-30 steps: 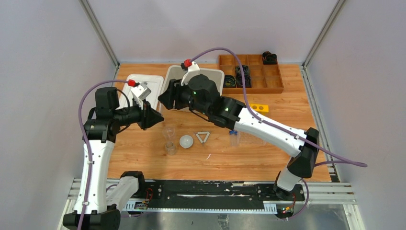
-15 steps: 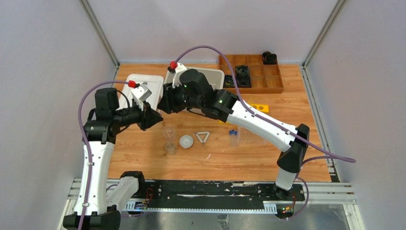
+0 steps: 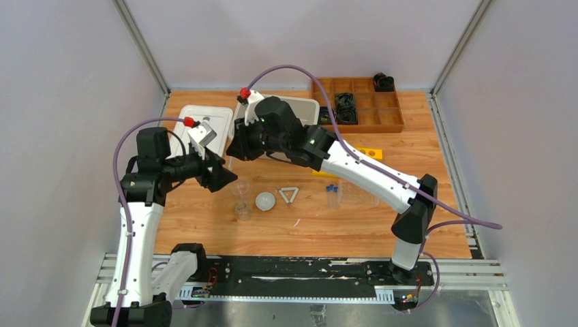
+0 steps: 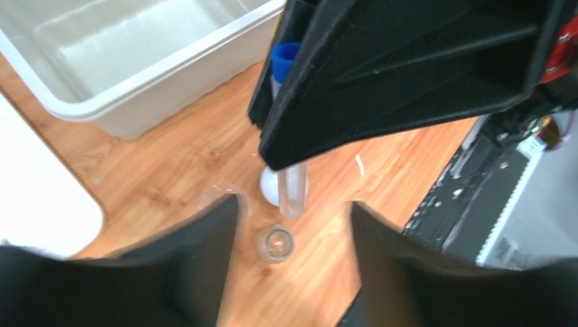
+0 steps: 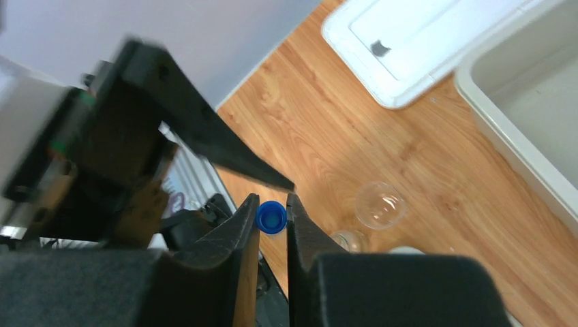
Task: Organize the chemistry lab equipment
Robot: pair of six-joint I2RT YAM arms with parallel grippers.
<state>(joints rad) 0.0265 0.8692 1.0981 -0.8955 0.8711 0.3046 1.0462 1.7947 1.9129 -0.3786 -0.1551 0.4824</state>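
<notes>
Blue-capped tube (image 4: 292, 187) hung above the left half of the table (image 3: 204, 225), in front of the white bin (image 4: 157, 95) at the far edge. It was pinched near its capped end by the right gripper (image 5: 271, 206), whose jaws were closed on it. The left gripper (image 4: 293, 206) faced it with jaws parted and nothing between them. Below, a small glass beaker (image 4: 276, 243), the white dish (image 3: 265, 200) and the triangle frame (image 3: 289, 195) sat near the table's middle.
</notes>
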